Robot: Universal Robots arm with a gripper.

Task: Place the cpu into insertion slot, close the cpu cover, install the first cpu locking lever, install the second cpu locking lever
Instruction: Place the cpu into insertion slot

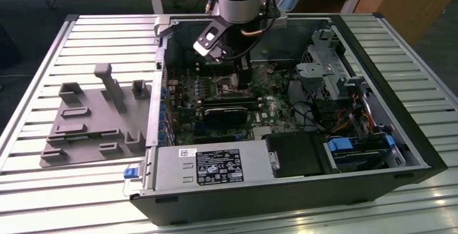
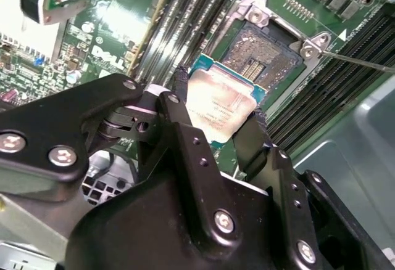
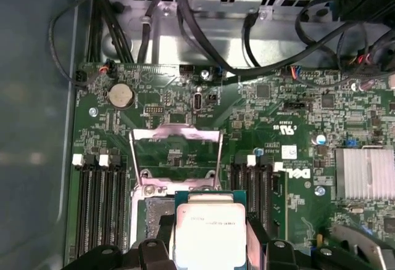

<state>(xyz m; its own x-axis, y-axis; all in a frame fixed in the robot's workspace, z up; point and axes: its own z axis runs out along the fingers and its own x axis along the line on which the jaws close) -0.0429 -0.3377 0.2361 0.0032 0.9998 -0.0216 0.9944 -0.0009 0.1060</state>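
Clamped tight with the black two-finger metal gripper on the small flat square cpu with its silver-grey metal top, pinched at opposite edges. Held at the near edge of the square, dark-centred, silver-rimmed insertion slot, seemingly just above it, not seated. Beyond, thin silvery framed cpu cover standing open. Farther out, green motherboard, open black computer case, slatted metal table.

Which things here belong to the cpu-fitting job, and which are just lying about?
Job in hand:
gripper, shut on the cpu
insertion slot, uncovered
cpu cover, raised open

Lying about:
grey tray
coin battery
memory slots
heat sink
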